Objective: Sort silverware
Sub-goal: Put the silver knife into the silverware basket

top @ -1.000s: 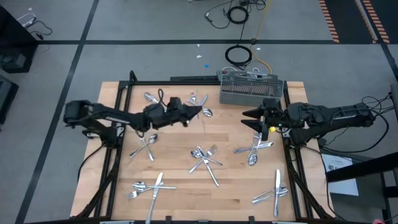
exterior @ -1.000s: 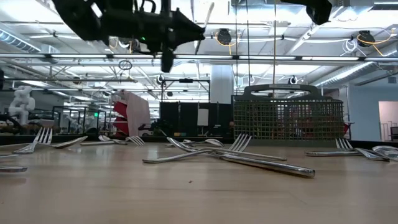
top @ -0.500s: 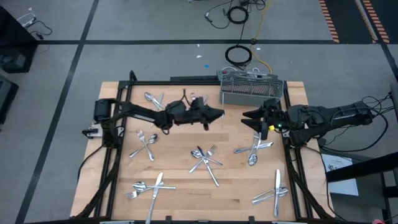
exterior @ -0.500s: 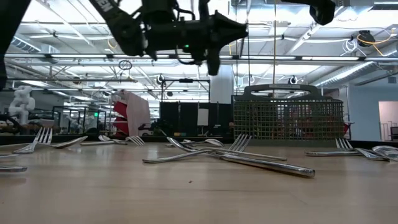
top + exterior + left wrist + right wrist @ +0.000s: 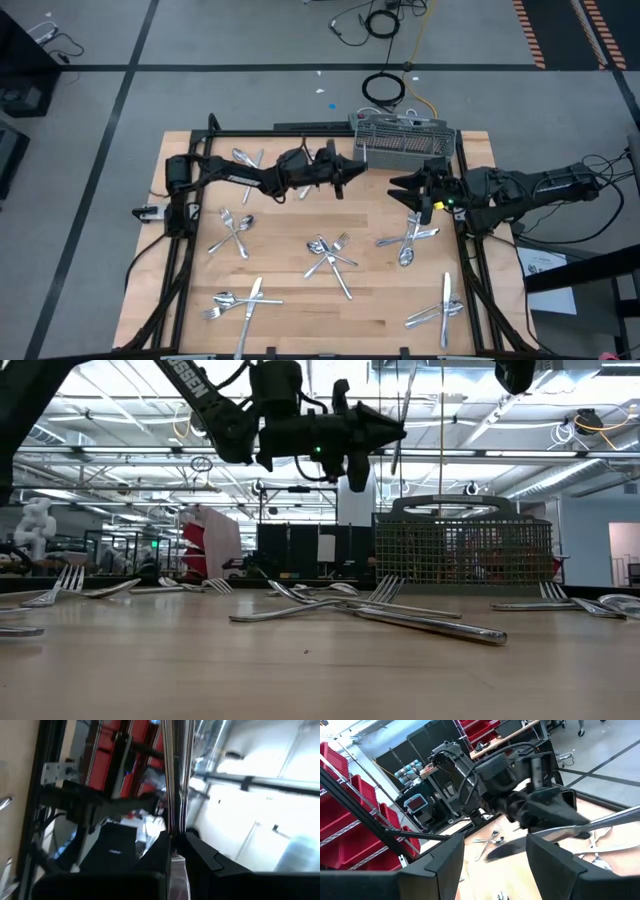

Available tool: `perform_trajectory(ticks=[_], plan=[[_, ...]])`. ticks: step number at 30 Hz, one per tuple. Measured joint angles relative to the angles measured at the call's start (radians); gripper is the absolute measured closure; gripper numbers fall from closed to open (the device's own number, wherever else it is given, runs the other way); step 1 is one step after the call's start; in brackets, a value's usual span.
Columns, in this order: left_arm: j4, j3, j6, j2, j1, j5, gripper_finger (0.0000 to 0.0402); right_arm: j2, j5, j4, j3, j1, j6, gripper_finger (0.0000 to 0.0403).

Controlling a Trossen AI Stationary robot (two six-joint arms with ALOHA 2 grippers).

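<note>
Wooden table (image 5: 290, 300) filling high view: silverware (image 5: 329, 255) lying in scattered clusters; left hand (image 5: 352, 170) reaching just beside grey caddy (image 5: 404, 145); right hand (image 5: 405, 187) waiting near table's right edge, fingers spread, gripping nothing.

Low view: left hand hanging high by caddy, pinching slim shiny piece (image 5: 399, 422), handle pointing up.

Left wrist view: fingers (image 5: 159, 847) clamping thin bright shaft. Advice: centring over one slot, keeping piece upright, lowering before letting go.
</note>
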Motion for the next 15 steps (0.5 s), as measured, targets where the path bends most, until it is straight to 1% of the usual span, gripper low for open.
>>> perform_trajectory(ticks=[3,8,11,15], plan=[[-0.027,0.0,-0.022,-0.002,0.02,0.01,0.036,0.0,0.012,-0.001,0.0,0.0,-0.025,0.02],[-0.136,0.0,-0.125,-0.002,0.058,0.096,0.036,0.0,0.066,-0.001,0.0,0.0,-0.074,0.02],[-0.157,0.0,-0.194,-0.002,0.085,0.144,0.036,0.0,0.076,-0.002,0.0,-0.001,-0.104,0.02],[-0.158,0.0,-0.233,-0.002,0.122,0.148,0.036,0.0,0.075,-0.004,0.0,0.0,-0.147,0.02]])
